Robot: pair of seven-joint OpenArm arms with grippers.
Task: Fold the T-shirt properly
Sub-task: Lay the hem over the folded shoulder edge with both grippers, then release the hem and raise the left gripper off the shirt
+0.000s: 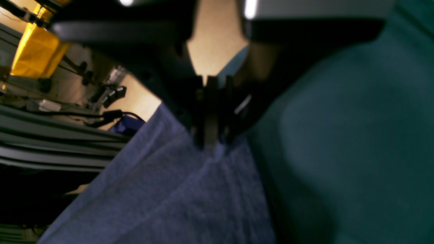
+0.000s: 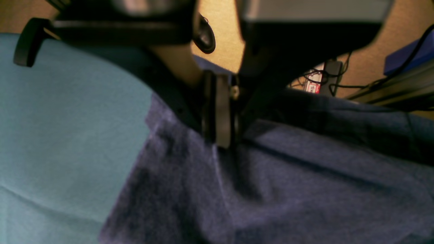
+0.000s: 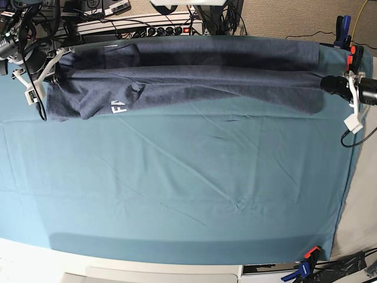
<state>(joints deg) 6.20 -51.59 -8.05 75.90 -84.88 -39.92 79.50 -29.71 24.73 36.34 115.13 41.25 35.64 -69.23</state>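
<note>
Dim, blurry wrist views; evenly lit, sharp base view with curved edges.

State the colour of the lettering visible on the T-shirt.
White block lettering on the heathered dark blue-grey cotton T-shirt; it shows best in the base view.

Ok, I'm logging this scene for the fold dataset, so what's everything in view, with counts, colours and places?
T-shirt: one, dark blue-grey with white lettering, stretched along the table's far edge.
Table cloth: one, teal, covering the table.
Clamps: at least two, orange and blue, at the cloth's near and far corners on the base view's right.
Cables and electronics: several, dark, behind the table.
Left pincer: one, black, shut on the T-shirt.
Right pincer: one, black, shut on the T-shirt.
</note>
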